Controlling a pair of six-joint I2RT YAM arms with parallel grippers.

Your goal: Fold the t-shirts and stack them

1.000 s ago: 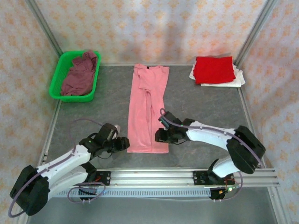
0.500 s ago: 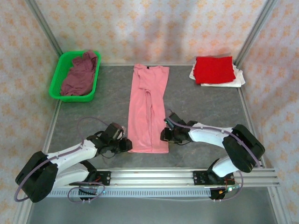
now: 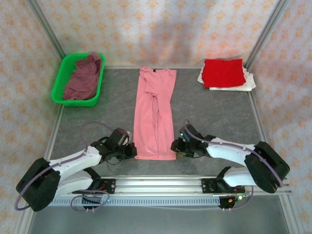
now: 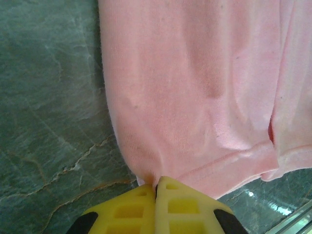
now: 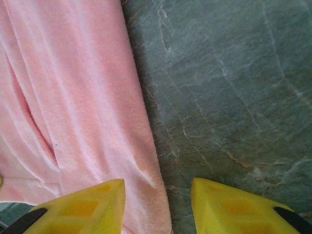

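The light pink t-shirt (image 3: 155,114) lies folded into a long strip down the middle of the grey table (image 3: 214,112). At its lower left corner the left gripper (image 4: 157,184) has its yellow fingers pressed together, pinching the puckered hem. At the lower right corner the right gripper (image 5: 156,184) holds its fingers apart, straddling the shirt's edge. The red t-shirt (image 3: 223,72) sits on the white t-shirt (image 3: 247,84) at upper right. The maroon t-shirt (image 3: 83,80) lies in the green basket (image 3: 57,92) at upper left.
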